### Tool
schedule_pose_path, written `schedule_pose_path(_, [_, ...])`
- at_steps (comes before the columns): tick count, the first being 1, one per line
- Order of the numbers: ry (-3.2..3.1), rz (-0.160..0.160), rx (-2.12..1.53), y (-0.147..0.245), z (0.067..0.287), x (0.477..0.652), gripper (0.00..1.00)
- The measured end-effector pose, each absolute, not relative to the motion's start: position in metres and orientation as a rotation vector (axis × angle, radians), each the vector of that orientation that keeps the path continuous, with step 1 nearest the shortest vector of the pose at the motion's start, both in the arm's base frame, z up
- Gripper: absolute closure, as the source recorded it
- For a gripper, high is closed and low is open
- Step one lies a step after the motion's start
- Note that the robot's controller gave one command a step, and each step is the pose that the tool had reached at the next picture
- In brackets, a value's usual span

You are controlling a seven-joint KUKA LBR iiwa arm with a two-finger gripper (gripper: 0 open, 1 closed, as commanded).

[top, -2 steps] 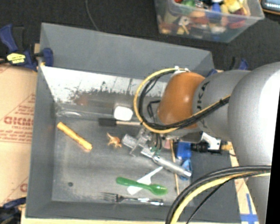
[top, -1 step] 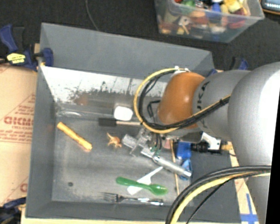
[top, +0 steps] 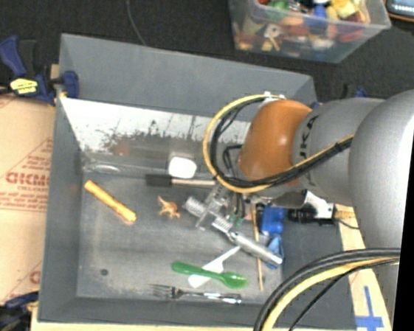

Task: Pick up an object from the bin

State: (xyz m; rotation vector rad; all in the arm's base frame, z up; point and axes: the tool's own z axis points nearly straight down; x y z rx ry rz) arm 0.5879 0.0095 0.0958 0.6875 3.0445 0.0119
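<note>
**Small tan toy lies just beside the gripper, mid-bin**

Small tan toy [top: 167, 207], star-like and knobbly, lies on the floor of the grey bin [top: 63, 256], near its middle. The gripper [top: 205, 211] hangs low just to the toy's right, under the arm's orange cover [top: 273, 139]. Whether the gripper is wide or narrow cannot be told, and nothing is seen held in it.

The toy is one of the nearest loose things, so it looks a likely pick. To take it well, the gripper would probably need to shift left until it is centred over the toy, then come straight down and close across the toy's narrow body.

A black-handled tool lies just behind the toy and a silver metal piece just to its right, so the approach is partly crowded. An orange stick [top: 110, 202] lies apart to the left, and a white block [top: 182, 167] sits near the back wall. Toward the front lie a green spoon [top: 209, 274] touching a white spoon [top: 218, 261], and a fork [top: 196, 295] by the front wall. A blue thing [top: 271, 222] and a thin wooden rod [top: 258, 259] crowd the right side beneath the arm; those would be harder to take cleanly.
</note>
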Motion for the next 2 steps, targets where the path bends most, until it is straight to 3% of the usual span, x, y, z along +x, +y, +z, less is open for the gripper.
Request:
schedule_pose_path(1, [3.037, 0.015, 0.684, 0.009, 0.133, 0.59, 1.0])
schedule_pose_path(2, [3.038, 0.015, 0.682, 0.008, 0.154, 0.59, 1.0])
